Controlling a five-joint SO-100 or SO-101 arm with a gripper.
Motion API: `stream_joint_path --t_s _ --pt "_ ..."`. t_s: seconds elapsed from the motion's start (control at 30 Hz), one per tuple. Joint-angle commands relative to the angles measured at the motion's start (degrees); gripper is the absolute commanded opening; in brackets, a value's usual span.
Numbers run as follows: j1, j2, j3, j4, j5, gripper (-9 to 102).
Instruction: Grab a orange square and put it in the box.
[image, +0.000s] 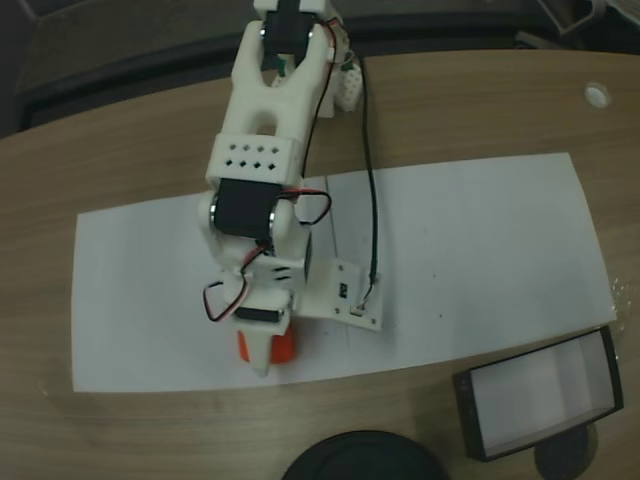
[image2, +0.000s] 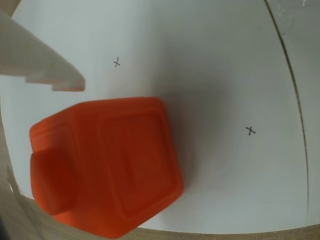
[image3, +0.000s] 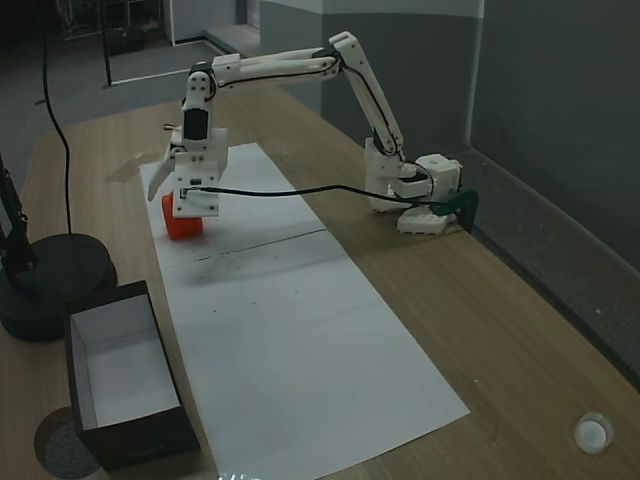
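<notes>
1. The white arm (image3: 300, 65) reached out from its base (image3: 415, 190) at the far edge of the table, upper links stretched nearly level in a fixed view.
2. The wrist bent downward, pointing the gripper (image: 264, 352) at the tabletop.
3. In the wrist view, one pale finger (image2: 37, 62) entered from the upper left.
4. The jaws were spread part open.

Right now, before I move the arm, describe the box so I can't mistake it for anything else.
Start from the white paper sheet on the wooden table. Just off the sheet's long edge, at the end away from the orange square, sits the box: a shallow rectangular tray, dark outside, pale inside. The round black disc beside it is circular and flat.
</notes>
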Motion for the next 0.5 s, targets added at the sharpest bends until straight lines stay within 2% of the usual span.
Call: stream_joint_path --t_s 0.0,0.17,0.37,0.47 --pt "-0.4 0.8 -3.9 0.1 -0.2 34" --pt "-1.8 0.5 -3.9 -0.2 -0.1 16" --pt "-5.4 1.5 -4.0 0.4 0.2 15" --pt "-9.9 5.1 -7.8 5.0 0.4 15"
